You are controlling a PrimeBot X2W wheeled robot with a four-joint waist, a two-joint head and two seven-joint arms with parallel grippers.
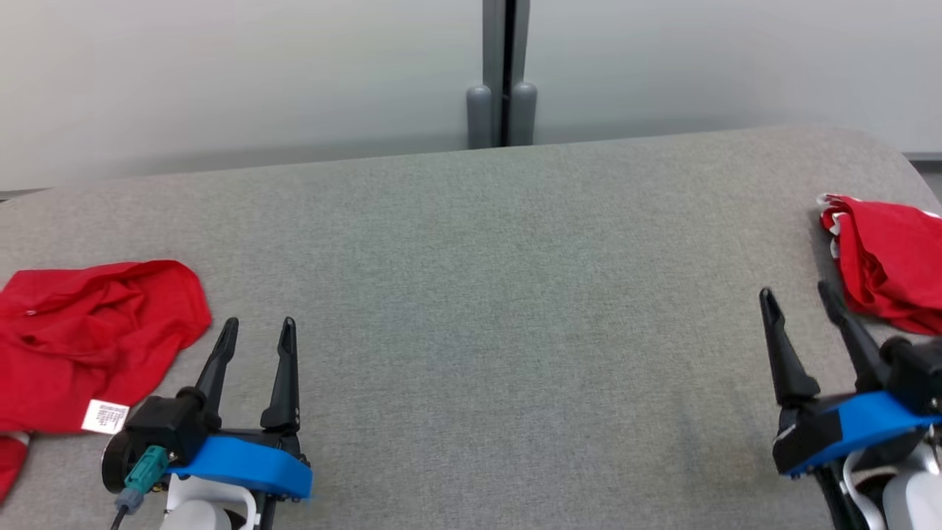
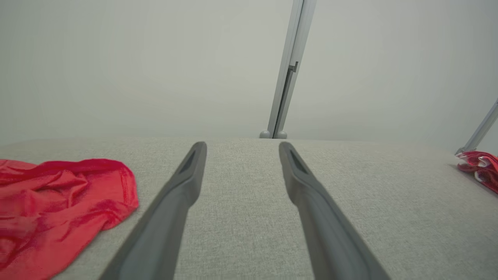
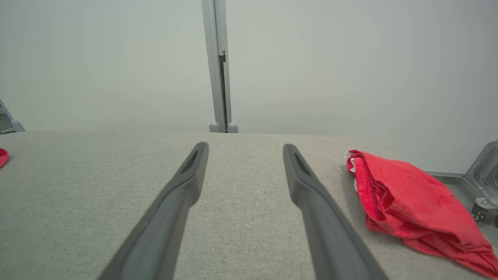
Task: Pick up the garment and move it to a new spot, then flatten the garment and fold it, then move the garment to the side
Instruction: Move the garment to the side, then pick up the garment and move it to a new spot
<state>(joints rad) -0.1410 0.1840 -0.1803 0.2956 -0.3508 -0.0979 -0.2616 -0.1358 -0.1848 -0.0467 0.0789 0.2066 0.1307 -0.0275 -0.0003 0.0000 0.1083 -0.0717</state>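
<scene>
- Left gripper [image 1: 260, 327] is nearest the head camera at lower left. Its two dark fingers stand well apart with nothing between them, and they point up the view across the grey fabric surface [image 1: 478, 294].
- Crumpled red garment [image 1: 88, 331] lies just to that gripper's left, flat on the surface and touched by neither gripper. It spreads more side to side than front to back, though the left edge of the view cuts it off.
- Its rounded lobe points toward the middle of the surface, and a white label [image 1: 105, 416] shows on its near edge, right by the gripper's black body.
- From the left wrist, the left gripper [image 2: 241, 147] hangs above bare fabric, and the crumpled red garment [image 2: 58, 202] sits to the left of the left finger, clear of it.
- Over on the other side, the right gripper [image 1: 796, 293] is spread just as wide and is empty too.
- Folded red garment [image 1: 890, 258] with white trim rests beside it at the surface's right end. Its long axis slants from far-left to near-right.
- From the right wrist, the right gripper [image 3: 244, 147] aims at bare fabric, with the folded red garment [image 3: 412, 202] to its right, not touching.
- Beyond the far edge stands a pale wall [image 1: 221, 73], split by a grey post [image 1: 502, 73].
</scene>
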